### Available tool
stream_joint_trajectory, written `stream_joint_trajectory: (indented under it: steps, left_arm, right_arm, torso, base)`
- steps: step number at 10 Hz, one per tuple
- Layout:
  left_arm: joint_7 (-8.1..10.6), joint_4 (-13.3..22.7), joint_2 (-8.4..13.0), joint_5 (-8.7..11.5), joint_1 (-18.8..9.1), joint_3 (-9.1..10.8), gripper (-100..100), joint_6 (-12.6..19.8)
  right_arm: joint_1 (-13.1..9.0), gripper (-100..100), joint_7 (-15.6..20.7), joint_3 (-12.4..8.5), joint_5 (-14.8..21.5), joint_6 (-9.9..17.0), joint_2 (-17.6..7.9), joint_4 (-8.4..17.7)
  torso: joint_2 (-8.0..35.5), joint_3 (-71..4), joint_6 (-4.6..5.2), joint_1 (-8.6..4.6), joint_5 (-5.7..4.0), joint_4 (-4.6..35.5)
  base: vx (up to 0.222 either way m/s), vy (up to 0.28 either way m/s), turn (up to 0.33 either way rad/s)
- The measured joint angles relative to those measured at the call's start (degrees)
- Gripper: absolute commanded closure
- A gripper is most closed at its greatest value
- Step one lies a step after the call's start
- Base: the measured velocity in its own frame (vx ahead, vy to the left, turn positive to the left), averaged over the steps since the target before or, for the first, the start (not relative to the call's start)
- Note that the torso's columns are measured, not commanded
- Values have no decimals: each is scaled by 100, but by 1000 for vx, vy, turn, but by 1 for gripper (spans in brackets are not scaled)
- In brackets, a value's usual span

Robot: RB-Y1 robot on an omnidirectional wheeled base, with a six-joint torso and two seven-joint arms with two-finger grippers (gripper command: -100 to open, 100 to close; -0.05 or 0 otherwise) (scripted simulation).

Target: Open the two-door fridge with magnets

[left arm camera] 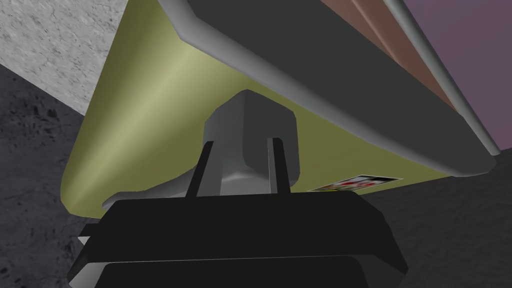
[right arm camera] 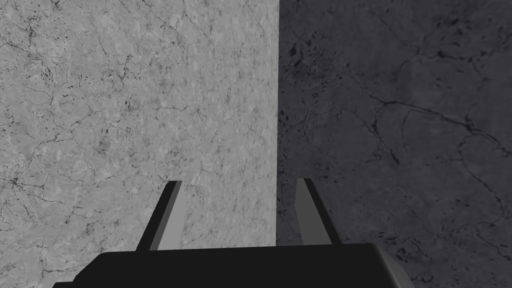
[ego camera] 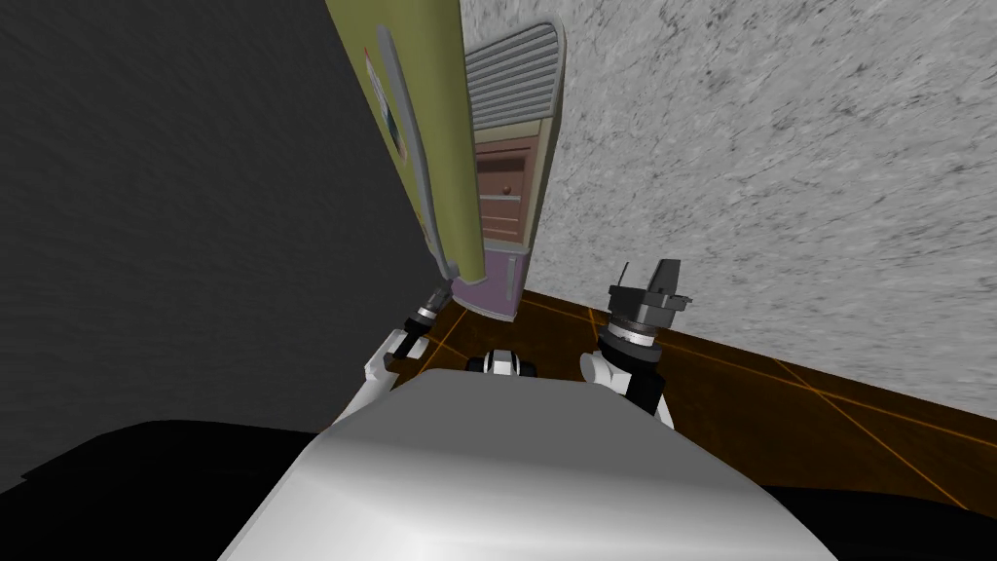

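Your left gripper (left arm camera: 242,145) clamps the grey bar handle (left arm camera: 255,117) of the olive-green fridge door (left arm camera: 150,110), which stands open. Your right gripper (right arm camera: 238,182) has its fingers apart.

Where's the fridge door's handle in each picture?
Head view: the handle is the long grey bar down the yellow-green door, its lower end at the left gripper.
Left wrist view: it is the grey lump squeezed between that gripper's fingers.
Right wrist view: the right gripper, open, is away from the door.
Shared landmark: the yellow-green door, in the head and left wrist views.
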Motion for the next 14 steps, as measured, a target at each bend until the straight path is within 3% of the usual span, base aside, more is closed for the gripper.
stream_joint_trajectory:
  steps: [1, 3, 8, 10, 14]
  left_arm:
    - [129, 143, 13, -146, -120, 94, 100, -97]
    - [294, 532, 30, -237, -378, 223, 100, -314]
    - [904, 1430, 192, -663, -1002, 663, 100, -795]
    - [979, 1664, 204, -684, -1130, 734, 100, -837]
    - [1405, 2434, 325, -1022, -1643, 1096, 100, -1274]
  right_arm:
    - [-2, 0, 0, 0, 0, 0, -1, 0]
    - [0, 0, 0, 0, 0, 0, 0, 0]
    - [0, 0, 0, 0, 0, 0, -1, 0]
    - [2, 0, 0, 0, 0, 0, 0, -1]
    - [-1, 0, 0, 0, 0, 0, -1, 0]
  torso:
    - [13, 2, 14, 14, -3, 9]
    - [-11, -6, 3, -7, -4, 1]
    - [6, 1, 9, 20, -4, 18]
    - [-37, -25, 14, -24, -14, -5]
    - [11, 3, 18, 21, -4, 12]
  base:
    - [-187, 162, -167]
    - [-136, 86, -109]
    - [-147, 110, -113]
    - [-95, 44, -83]
    - [-163, 98, -146]
